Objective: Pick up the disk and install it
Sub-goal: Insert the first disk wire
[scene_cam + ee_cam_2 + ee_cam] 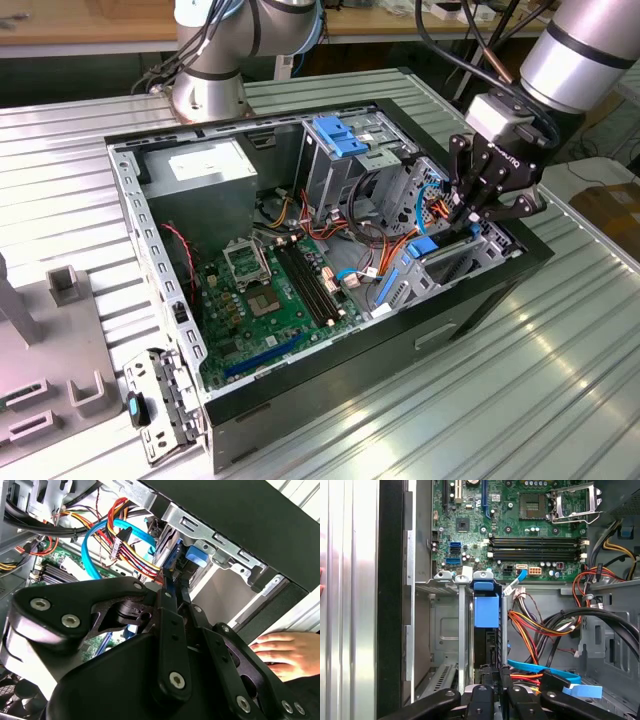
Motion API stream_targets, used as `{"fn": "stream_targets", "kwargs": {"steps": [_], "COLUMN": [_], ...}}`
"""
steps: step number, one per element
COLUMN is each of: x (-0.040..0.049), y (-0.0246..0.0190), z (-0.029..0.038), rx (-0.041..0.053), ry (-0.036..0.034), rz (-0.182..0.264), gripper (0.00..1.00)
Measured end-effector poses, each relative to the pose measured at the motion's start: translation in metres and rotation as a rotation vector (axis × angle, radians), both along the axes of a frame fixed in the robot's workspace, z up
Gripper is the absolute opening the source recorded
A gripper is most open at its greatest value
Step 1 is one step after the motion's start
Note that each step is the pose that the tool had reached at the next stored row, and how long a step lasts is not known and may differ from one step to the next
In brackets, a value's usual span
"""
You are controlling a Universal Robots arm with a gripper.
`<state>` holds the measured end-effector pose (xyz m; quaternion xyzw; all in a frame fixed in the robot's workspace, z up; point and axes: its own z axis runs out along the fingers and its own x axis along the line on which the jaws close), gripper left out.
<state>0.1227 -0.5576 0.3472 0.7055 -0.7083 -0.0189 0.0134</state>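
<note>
Gripper (470,215) fingers clamped on the disk (486,611) — upright, seated in the drive cage (445,630)

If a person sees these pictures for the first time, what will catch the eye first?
First, the open computer case on the ribbed metal table, its green motherboard exposed. Next, the black gripper reaching down into the drive bay at the exterior view's right, where the blue-framed disk stands in its slot. A hand rests beside the case.
</note>
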Motion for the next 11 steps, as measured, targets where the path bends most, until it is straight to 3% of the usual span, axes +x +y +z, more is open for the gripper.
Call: {"fn": "stream_targets", "kwargs": {"steps": [11], "x": [0.0000], "y": [-0.0006], "z": [-0.0028], "rx": [0.0000], "ry": [0.0000], "rz": [0.000], "gripper": [0.17]}}
